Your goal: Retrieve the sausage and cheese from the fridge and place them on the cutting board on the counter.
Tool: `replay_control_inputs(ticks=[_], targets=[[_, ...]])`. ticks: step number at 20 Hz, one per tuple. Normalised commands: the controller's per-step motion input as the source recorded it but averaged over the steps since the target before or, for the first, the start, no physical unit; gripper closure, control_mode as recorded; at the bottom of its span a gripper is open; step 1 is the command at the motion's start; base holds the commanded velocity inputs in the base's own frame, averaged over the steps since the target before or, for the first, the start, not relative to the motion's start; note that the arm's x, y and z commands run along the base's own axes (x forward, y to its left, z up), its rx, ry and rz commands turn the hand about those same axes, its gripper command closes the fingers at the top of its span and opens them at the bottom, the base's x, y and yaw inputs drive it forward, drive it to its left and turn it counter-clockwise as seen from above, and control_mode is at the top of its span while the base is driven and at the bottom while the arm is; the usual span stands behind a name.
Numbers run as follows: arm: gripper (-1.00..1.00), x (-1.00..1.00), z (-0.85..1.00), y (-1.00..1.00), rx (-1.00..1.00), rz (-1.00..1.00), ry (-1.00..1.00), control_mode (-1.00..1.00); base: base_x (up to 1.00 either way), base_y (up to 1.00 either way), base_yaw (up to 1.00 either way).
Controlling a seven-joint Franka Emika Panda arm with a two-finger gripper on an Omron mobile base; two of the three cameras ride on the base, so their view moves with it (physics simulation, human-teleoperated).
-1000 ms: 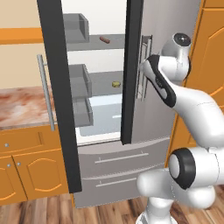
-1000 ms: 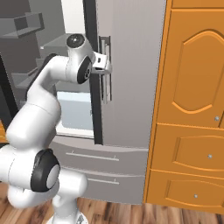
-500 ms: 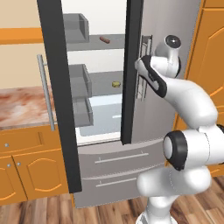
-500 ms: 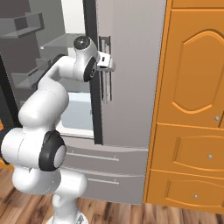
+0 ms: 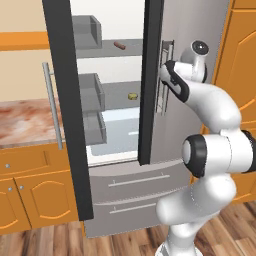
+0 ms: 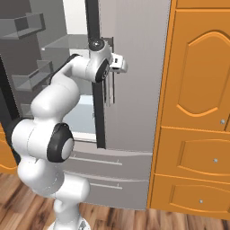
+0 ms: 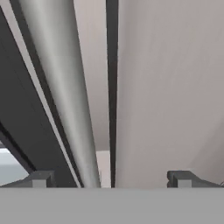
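Observation:
The fridge (image 5: 186,22) stands with its left door swung wide and its right door (image 6: 134,67) closed. A reddish-brown sausage (image 5: 119,45) lies on the upper shelf. The pale-yellow cheese (image 5: 132,96) sits on the shelf below it. My gripper (image 5: 166,62) (image 6: 120,65) is at the right door's vertical bar handle (image 7: 61,87), well right of both foods. It (image 7: 111,179) is open, and the bar runs between its fingertips (image 7: 40,178) without touching them. The marbled counter (image 5: 22,122) lies to the left. The cutting board is out of view.
Grey door bins (image 5: 92,97) line the open left door, whose bar handle (image 5: 52,105) juts over the counter. Tall orange cabinets (image 6: 197,90) stand tight against the fridge's right side. Two fridge drawers (image 5: 130,187) sit below, and orange base cabinets (image 5: 30,195) are under the counter.
The arm's elbow has swung up and outward and the hand has shifted slightly along the right door's handle. The doors and both foods have not moved.

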Motion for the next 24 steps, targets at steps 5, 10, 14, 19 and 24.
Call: replay_control_inputs(ticks=[5, 10, 14, 19, 24], targets=[[-1.0, 0.33, -0.14, -0.03, 0.0, 0.0, -0.03, -1.0, 0.0, 0.0, 0.0], [-1.0, 0.0, 0.0, 0.0, 0.0, 0.0, 0.0, -1.0, 0.0, 0.0, 0.0], [-1.0, 0.0, 0.0, 0.0, 0.0, 0.0, -0.01, -1.0, 0.0, 0.0, 0.0], [-1.0, 0.0, 0.0, 0.0, 0.0, 0.0, -0.02, -1.0, 0.0, 0.0, 0.0], [-1.0, -0.02, 0.0, 0.0, 0.0, 0.0, -0.03, -1.0, 0.0, 0.0, 0.0]])
